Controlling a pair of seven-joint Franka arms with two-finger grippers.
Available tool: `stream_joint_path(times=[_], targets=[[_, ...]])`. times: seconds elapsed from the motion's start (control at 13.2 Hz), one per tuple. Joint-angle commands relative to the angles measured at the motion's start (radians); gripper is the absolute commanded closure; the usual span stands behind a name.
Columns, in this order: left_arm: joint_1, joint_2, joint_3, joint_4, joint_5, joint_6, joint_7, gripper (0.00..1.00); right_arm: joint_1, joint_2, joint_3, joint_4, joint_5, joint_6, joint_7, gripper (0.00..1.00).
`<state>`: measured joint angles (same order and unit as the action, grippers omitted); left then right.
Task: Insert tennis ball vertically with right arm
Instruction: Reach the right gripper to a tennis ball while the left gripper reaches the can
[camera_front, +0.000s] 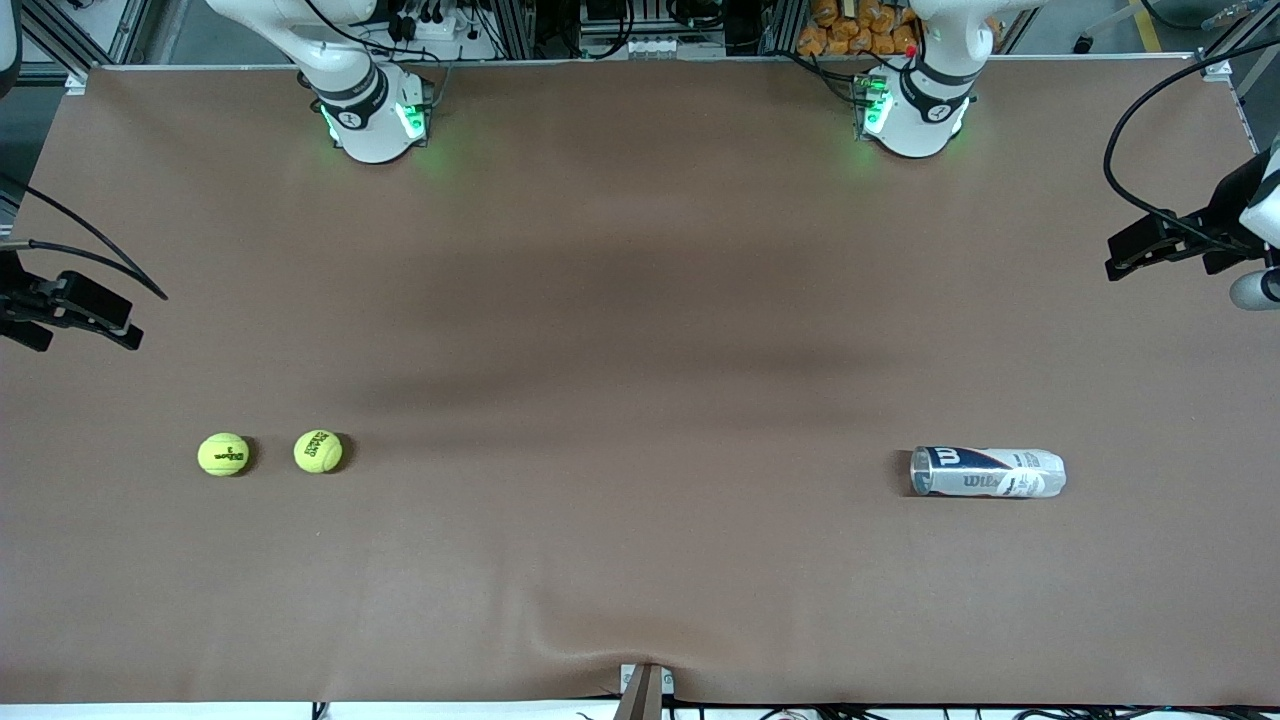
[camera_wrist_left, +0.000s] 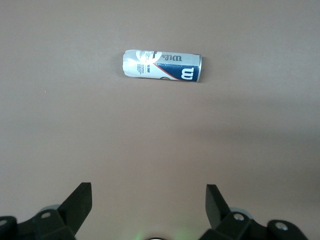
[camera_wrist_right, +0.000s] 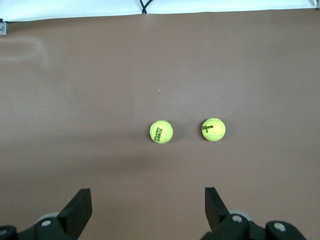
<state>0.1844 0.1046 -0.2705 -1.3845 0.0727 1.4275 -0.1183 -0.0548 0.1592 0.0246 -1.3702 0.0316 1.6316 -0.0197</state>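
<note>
1. Black fingers of the right gripper (camera_wrist_right: 145, 210) stand wide apart with nothing between them, high over the brown table (camera_front: 640, 250) at the right arm's end
2. The left gripper (camera_wrist_left: 148, 210) is just as wide, holds nothing and hangs over the left arm's end
3. Two yellow tennis balls lie side by side, apart: one ball (camera_front: 318, 451) and the outer ball (camera_front: 223, 454), closer to the table's end
4. The can (camera_front: 988, 472) lies on its side toward the left arm's end, well apart from the balls
</note>
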Motion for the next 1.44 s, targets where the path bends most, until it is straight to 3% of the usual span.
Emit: stream_joint_path(times=[0.0,0.98,1.13,1.36], targets=[[0.003,-0.025,-0.007,-0.014,0.009,-0.009,0.014,0.0,-0.01,-0.003,-0.003,0.01,-0.013,-0.015,-0.008,0.0],[-0.04,0.136,-0.024,-0.014,0.033,-0.022,0.046,0.0,0.009,0.005,-0.003,-0.007,-0.013,-0.059,0.015,0.0],[-0.071,0.187,-0.024,-0.013,0.091,-0.021,0.165,0.0,0.012,0.011,-0.003,-0.009,-0.013,-0.096,0.125,0.0],[-0.114,0.269,-0.026,-0.01,0.217,0.007,0.335,0.0,0.023,0.051,0.0,-0.021,-0.012,-0.105,0.129,0.0]])
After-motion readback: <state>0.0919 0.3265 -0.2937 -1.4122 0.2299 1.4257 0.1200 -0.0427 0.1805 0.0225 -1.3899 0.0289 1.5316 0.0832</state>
